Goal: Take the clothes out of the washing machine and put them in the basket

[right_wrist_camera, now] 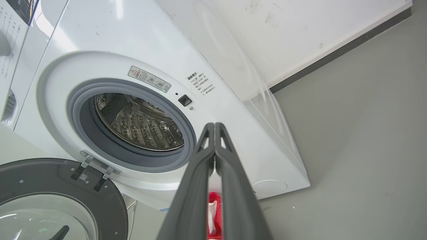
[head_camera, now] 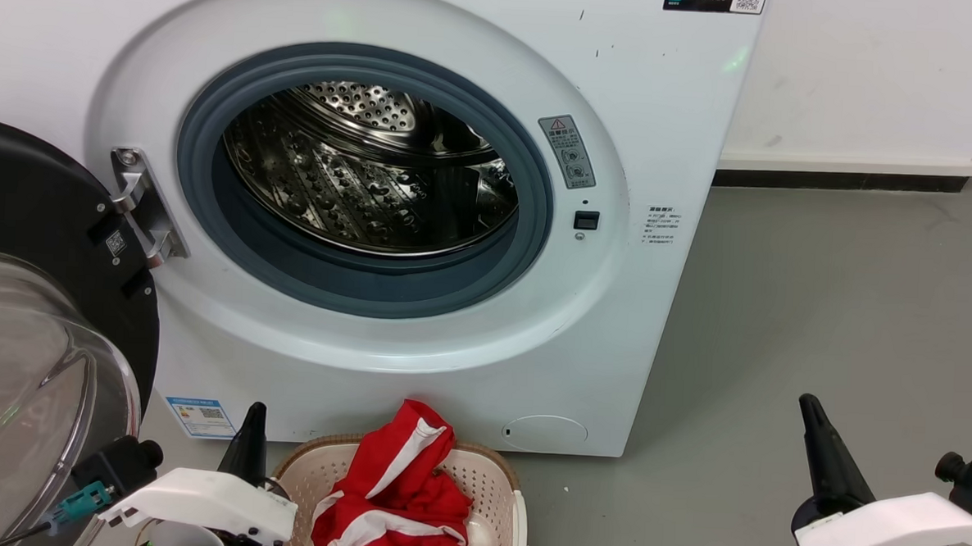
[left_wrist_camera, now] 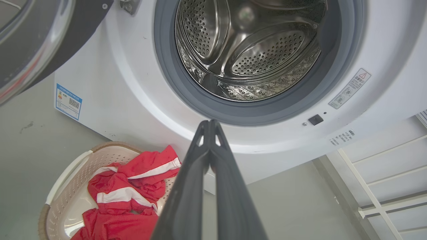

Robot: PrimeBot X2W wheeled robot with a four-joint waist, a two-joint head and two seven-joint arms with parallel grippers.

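The white washing machine [head_camera: 451, 329] stands open, its round door [head_camera: 32, 327] swung out to the left. No fabric shows in its steel drum [head_camera: 367, 169] [left_wrist_camera: 247, 53] [right_wrist_camera: 136, 123]. The red and white clothes [head_camera: 398, 491] [left_wrist_camera: 126, 196] [right_wrist_camera: 215, 213] lie heaped in the cream basket [head_camera: 489, 478] [left_wrist_camera: 66, 180] on the floor before the machine. My left gripper [head_camera: 254, 415] [left_wrist_camera: 209, 122] is shut and holds nothing, just left of the basket. My right gripper [head_camera: 808, 406] [right_wrist_camera: 213, 125] is shut too, well off to the right above the floor.
Grey floor [head_camera: 820, 320] stretches to the right of the machine up to a white wall with a dark skirting [head_camera: 843, 180]. A white rack [left_wrist_camera: 383, 173] stands beside the machine in the left wrist view.
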